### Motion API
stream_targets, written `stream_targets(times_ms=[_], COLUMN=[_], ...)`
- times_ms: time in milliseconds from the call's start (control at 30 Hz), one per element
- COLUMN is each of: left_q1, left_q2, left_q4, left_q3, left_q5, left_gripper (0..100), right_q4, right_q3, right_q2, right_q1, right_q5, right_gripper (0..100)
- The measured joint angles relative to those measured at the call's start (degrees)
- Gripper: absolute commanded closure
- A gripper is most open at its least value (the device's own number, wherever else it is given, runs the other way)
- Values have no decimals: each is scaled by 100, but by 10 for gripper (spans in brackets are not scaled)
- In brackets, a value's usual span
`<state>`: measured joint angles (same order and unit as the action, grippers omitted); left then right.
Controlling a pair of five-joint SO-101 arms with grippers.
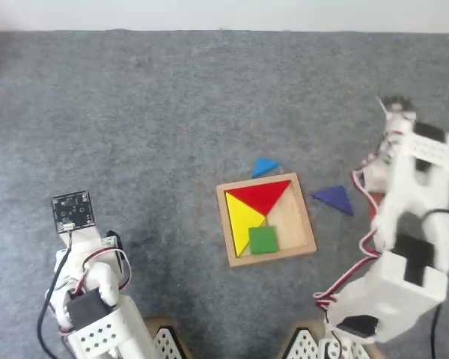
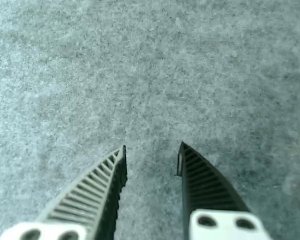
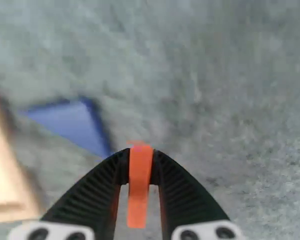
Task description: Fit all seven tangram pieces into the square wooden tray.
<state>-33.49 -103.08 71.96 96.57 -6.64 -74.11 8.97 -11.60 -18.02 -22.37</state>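
Near left, the left arm sits folded low, the left gripper point(image 2: 152, 150) with jaws parted over the grey mat point(image 1: 150, 105). At centre, the tray point(image 1: 292, 223) holds three pieces. At right, the right arm arches forward, the right gripper point(image 3: 139, 153) clamping an orange piece point(image 3: 139, 186) near the dark blue triangle point(image 1: 334, 197).

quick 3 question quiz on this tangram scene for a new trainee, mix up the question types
1. True or false: the green square lies inside the wooden tray.
2. What is clamped in the right gripper? A) an orange piece B) the green square C) nothing
3. Fill in: the number of pieces lying in the wooden tray is ___.

Key: 1 true; 2 A; 3 three
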Motion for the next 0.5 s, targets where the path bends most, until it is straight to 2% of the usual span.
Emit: stream_targets(times_ms=[200, 333, 500], left_q1=[0, 0, 0], left_q2=[0, 0, 0], left_q4=[0, 0, 0], left_q3=[0, 0, 0], left_q5=[0, 0, 0], left_gripper=[833, 833, 833], right_q4=[1310, 1864, 2338], right_q3=[1662, 2435, 2497], right_q2=[510, 791, 844], right_q1=[-607, -677, -1213], right_q5=[-905, -1073, -1108], right_gripper=[976, 857, 745])
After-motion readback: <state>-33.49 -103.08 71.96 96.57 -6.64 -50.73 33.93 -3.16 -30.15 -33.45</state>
